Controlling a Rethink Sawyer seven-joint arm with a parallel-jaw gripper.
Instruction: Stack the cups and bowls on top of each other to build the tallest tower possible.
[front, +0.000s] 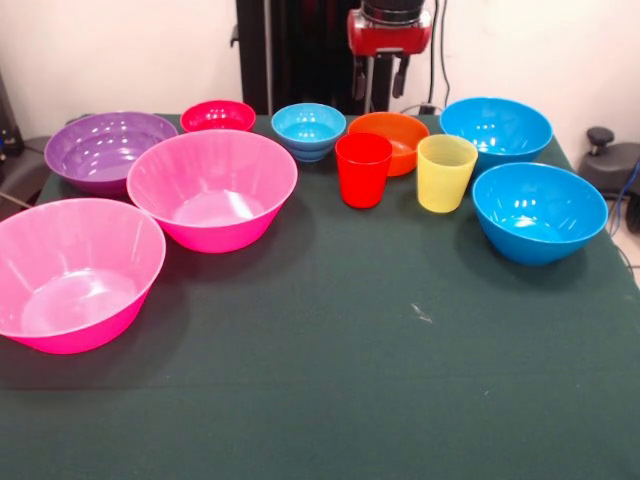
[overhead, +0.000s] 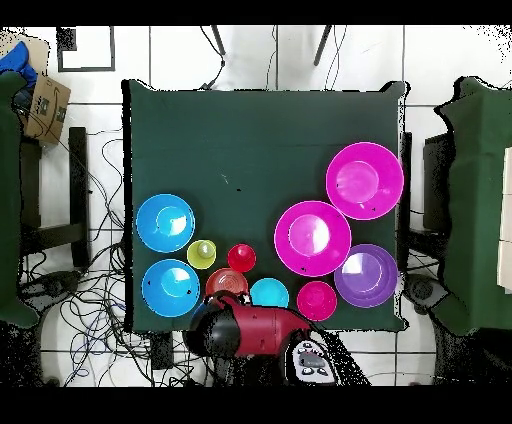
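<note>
The claw (front: 380, 82) hangs up high over the back edge of the counter (front: 330, 400), just above the small orange bowl (front: 397, 138). Its two dark fingers point down with a wide gap between them, and they hold nothing. From above, the red arm (overhead: 255, 330) covers the claw.

The small orange bowl sits near the back edge. Right in front of it stands the red cup (front: 363, 169), and the yellow cup (front: 445, 172) stands just beside the red cup. Both cups are upright with the open end up.

Next to the orange bowl is the small light-blue bowl (front: 308, 130), and past that is the small red bowl (front: 217, 116), both along the back edge.

Two big blue bowls are on one side. One blue bowl (front: 497, 130) is at the back corner, and the other blue bowl (front: 539, 212) is in front of it, near the side edge.

On the other side is the big purple bowl (front: 105, 150) near the back corner. One pink bowl (front: 212, 188) sits beside it, closer to the middle. The other pink bowl (front: 75, 272) is further forward, by the side edge.

All the bowls sit open side up. Nothing is stacked yet, so there is no tower
</note>
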